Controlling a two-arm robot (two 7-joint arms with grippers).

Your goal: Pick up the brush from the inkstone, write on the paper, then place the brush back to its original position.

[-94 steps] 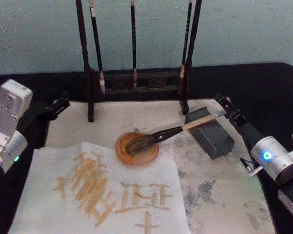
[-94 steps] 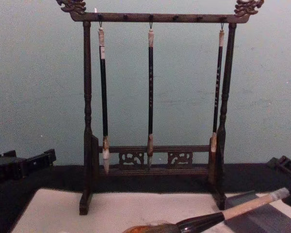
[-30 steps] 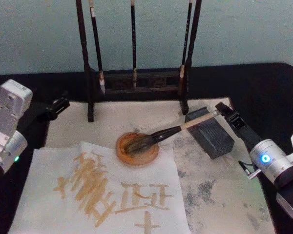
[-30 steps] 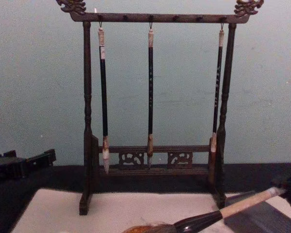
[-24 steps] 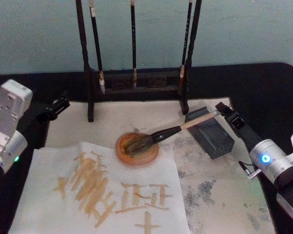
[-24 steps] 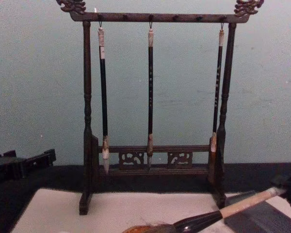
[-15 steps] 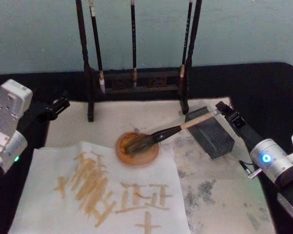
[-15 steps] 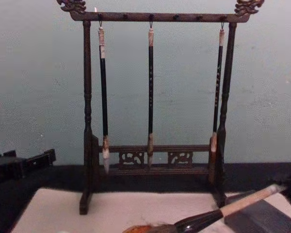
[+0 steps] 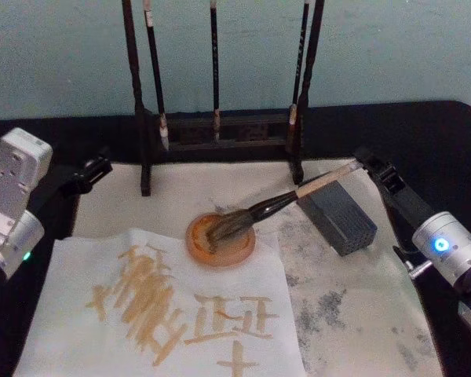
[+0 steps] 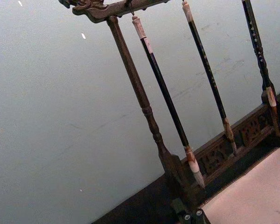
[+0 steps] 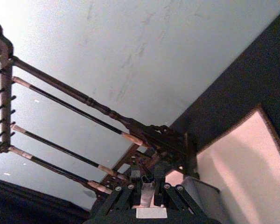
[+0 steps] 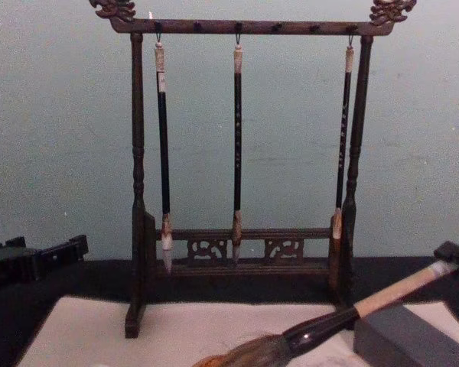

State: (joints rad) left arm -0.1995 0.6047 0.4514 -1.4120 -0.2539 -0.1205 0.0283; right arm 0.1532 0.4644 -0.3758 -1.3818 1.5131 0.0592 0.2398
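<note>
Right gripper [image 9: 363, 162] is clamped on the far end of the brush [image 9: 282, 201] handle, at the back-right corner of the beige mat [image 9: 353, 314]. In the right wrist view the pale handle sits between its narrowly set fingers.

Brush runs diagonally, with the handle end high on the right and the hair end low towards centre. The black ferrule is mid-span. The bushy hair is over the round orange-brown inkstone [image 9: 239, 250]; can't tell whether it touches the dish or is just off it. In the chest view the handle crosses the grey block's top-left corner with no visible gap.

The grey block sits on the mat just right of the inkstone and under the handle line.

Paper [image 9: 161, 310] lies flat front-left on the mat, its far-right corner just beside the inkstone. It carries ochre brush strokes: a dense cluster on the left and a lighter character to the right.

The wooden rack [image 12: 237, 245] stands at the back of the mat with three slim black brushes [image 12: 237, 138] hanging from the top bar, well apart from the brush.

Left gripper [image 9: 94, 169] is parked at the back-left edge of the mat, over the black worktop [image 9: 424, 133] and near the rack's left foot. It isn't touching anything. It's open.
</note>
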